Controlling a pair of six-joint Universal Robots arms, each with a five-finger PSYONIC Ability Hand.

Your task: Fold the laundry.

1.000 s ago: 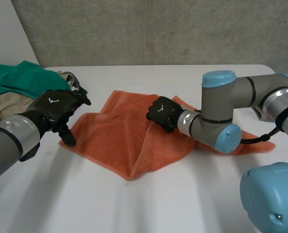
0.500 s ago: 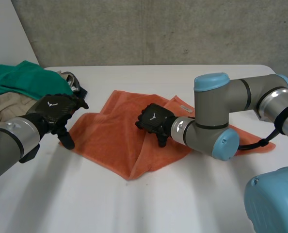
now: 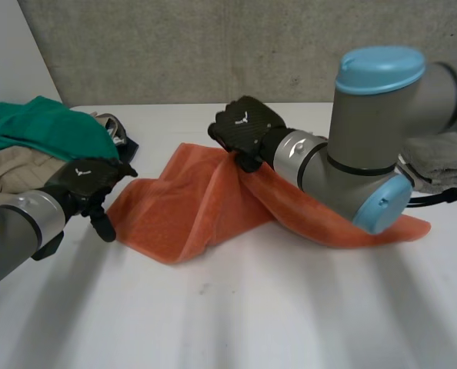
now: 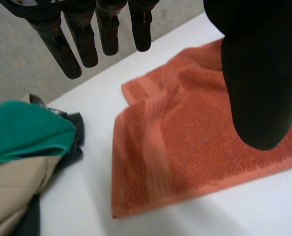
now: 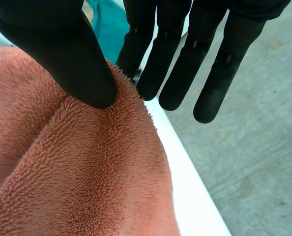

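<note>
White table point(image 3: 236, 315). Left hand point(image 3: 88, 183) is nearest, fingers straight and apart, nothing held, just beside a corner of the orange towel point(image 3: 178, 219). Farther on, right hand point(image 3: 244, 129) pinches a towel fold between thumb and fingers, held up off the table, the rest draping below it. Clothes pile point(image 3: 36, 138) lies beyond the left hand.

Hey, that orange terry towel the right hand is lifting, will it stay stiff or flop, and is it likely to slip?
Likely floppy: the orange terry towel hangs in soft folds from the right hand, its rest lying on the white table. Probably not slippery: its looped pile looks grippy. Seems light: a fingertip pinch holds it up.
</note>
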